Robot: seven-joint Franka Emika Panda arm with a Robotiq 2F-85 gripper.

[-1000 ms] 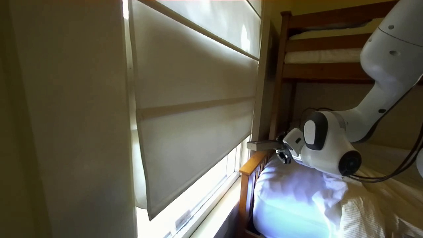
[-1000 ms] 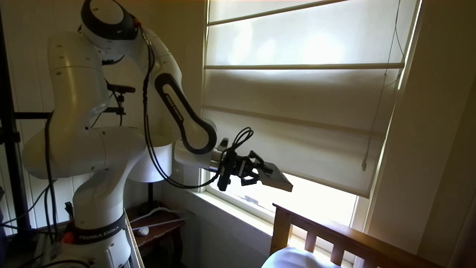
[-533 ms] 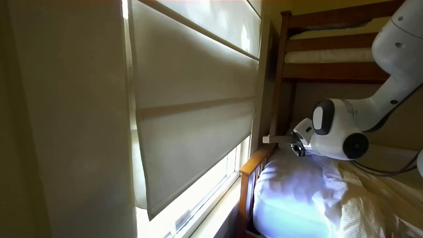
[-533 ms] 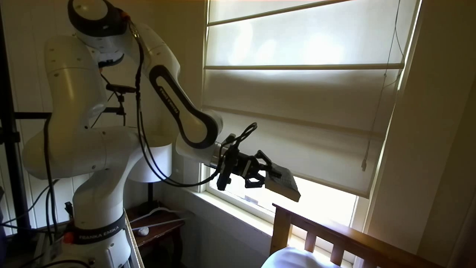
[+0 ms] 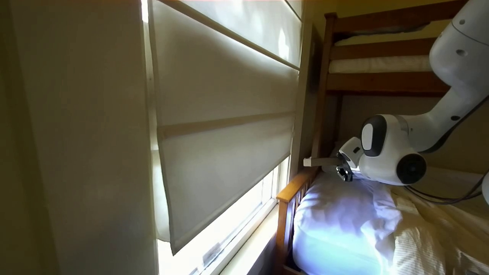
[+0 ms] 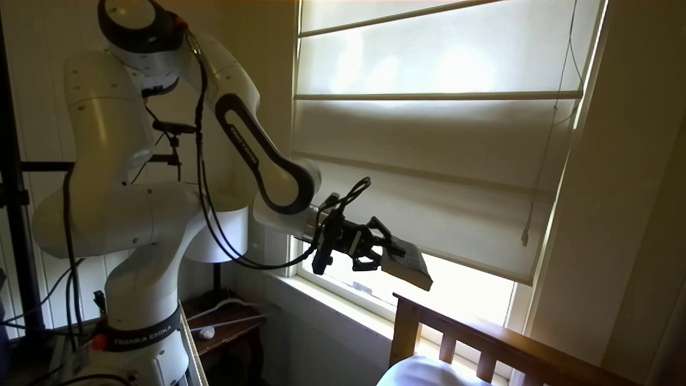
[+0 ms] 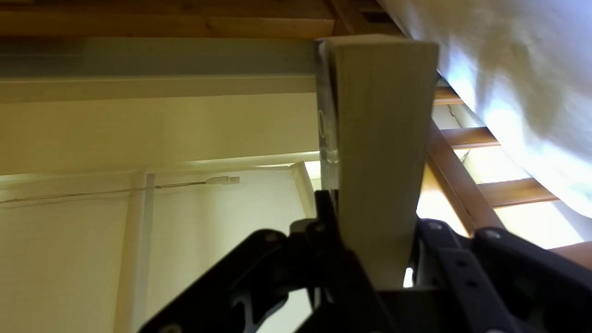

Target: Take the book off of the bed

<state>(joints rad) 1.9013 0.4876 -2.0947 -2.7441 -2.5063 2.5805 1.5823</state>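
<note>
Book (image 6: 415,261), closed, dark cover uppermost, pale page edges, gripped near one end, free end sloping down in an exterior view, suspended clear of the bed (image 5: 382,81), bunk type, brown wooden frame, slatted end, rumpled white sheets (image 5: 347,210) on lower level.

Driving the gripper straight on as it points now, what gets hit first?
Probably the window frame, near the lower corner of the blind, with the held book touching before the gripper. Depth is unclear: the bed's headboard rail appears close below and might catch the book.
</note>
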